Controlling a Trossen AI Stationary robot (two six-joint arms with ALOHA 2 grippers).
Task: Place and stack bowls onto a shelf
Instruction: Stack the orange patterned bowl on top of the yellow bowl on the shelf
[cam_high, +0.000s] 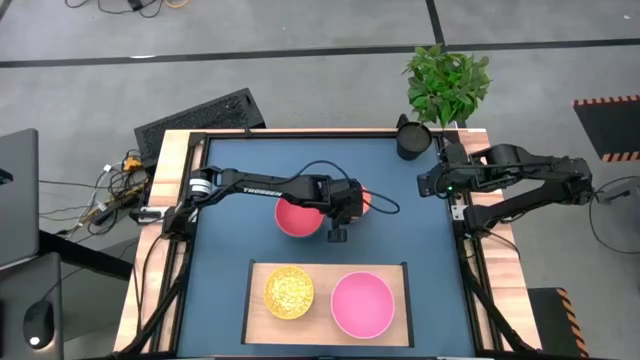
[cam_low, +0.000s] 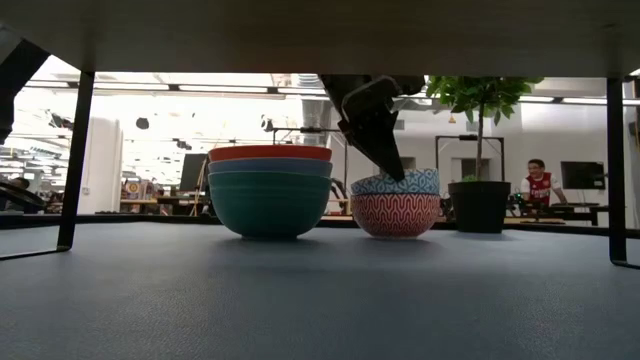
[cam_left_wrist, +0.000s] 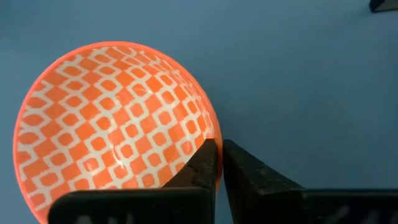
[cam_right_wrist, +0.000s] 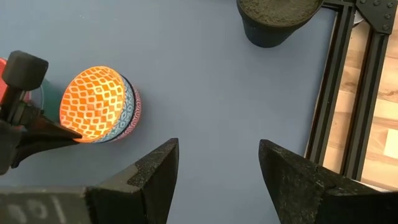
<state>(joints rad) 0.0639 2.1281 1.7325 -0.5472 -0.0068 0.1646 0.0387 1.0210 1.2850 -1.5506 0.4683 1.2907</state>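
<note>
A small orange-lattice bowl (cam_left_wrist: 115, 124) sits on top of a red-patterned bowl (cam_low: 395, 215) near the table's middle, right of a stack of wide bowls (cam_low: 270, 190) with a red one (cam_high: 298, 216) on top. My left gripper (cam_left_wrist: 219, 144) is shut on the small bowl's rim; in the high view the gripper (cam_high: 356, 204) hides most of that bowl (cam_high: 369, 201). The pale wooden shelf (cam_high: 328, 270) lies at the near edge with a yellow bowl (cam_high: 288, 292) and a pink bowl (cam_high: 362, 304) on it. My right gripper (cam_right_wrist: 217, 168) hangs open at the far right, over bare table. My left gripper pinches the orange-lattice bowl's rim (cam_left_wrist: 213, 129), one finger inside the bowl and one outside. The fingers (cam_low: 385, 150) slant down onto it from the table's left. The bowl stays upright, nested in the red-patterned bowl below it.
A dark pot (cam_high: 413, 140) with a green plant (cam_high: 447, 82) stands at the far right corner, near the right arm. A black frame (cam_right_wrist: 339, 93) runs along the table's edges. Blue tabletop lies bare between the bowl stacks and the shelf.
</note>
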